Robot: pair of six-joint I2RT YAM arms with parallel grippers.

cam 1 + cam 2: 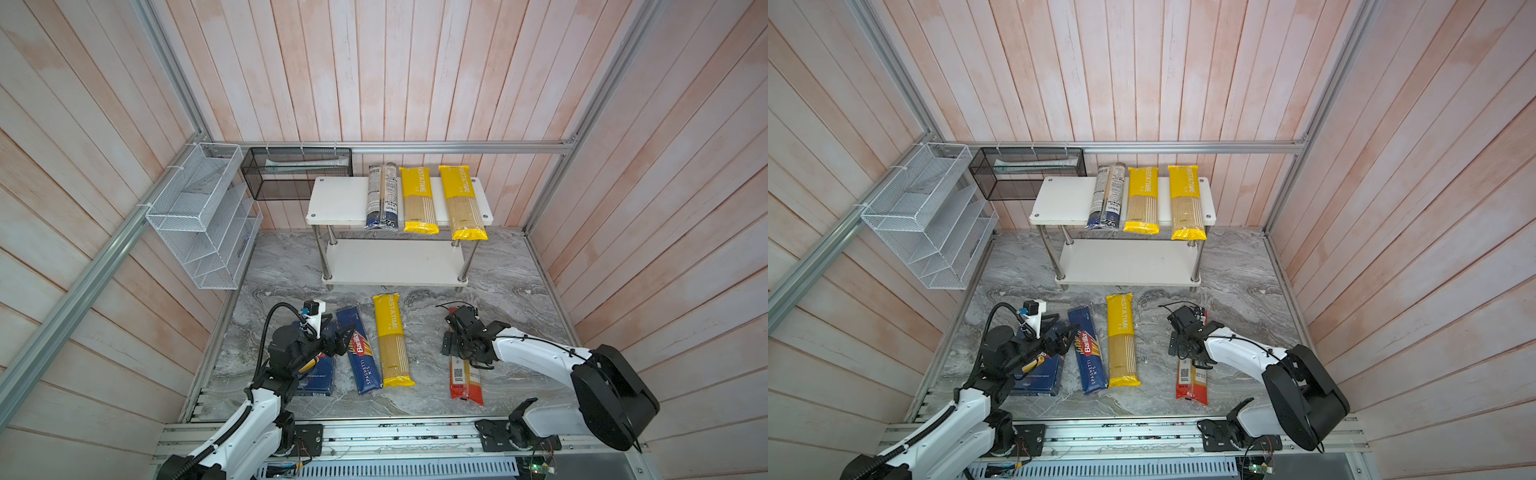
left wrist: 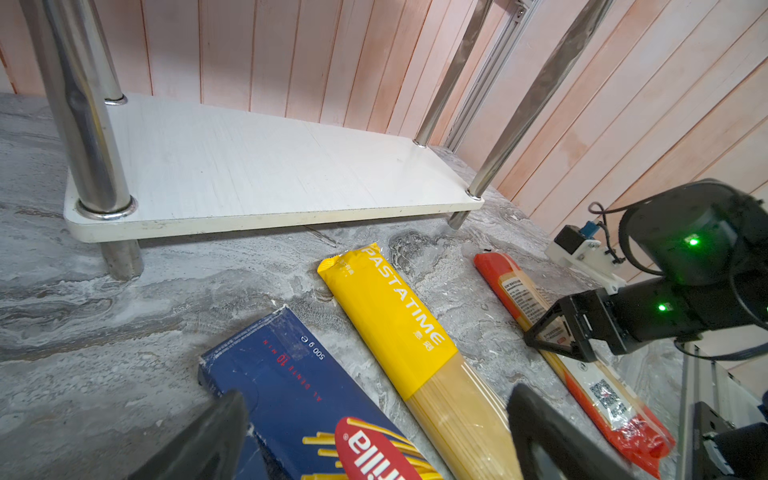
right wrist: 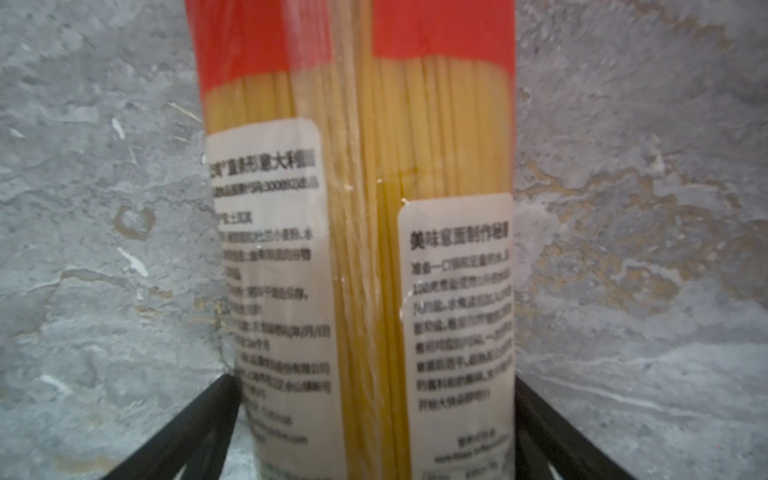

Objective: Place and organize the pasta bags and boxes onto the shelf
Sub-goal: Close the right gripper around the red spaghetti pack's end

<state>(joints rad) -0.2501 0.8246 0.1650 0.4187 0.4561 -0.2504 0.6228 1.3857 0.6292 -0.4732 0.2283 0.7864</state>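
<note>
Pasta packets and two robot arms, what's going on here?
Two robot arms are stocking pasta onto the shelf. Three bags lie on its top board. The right gripper is open astride the red-ended bag on the table, not yet gripping. The left gripper hangs open over the Spaghetti box; the Rigatoni box and a yellow bag wait alongside.

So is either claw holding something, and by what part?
Nothing held. The right gripper is open astride the red-ended bag near its middle; the left gripper hangs open over the Spaghetti box.
</note>
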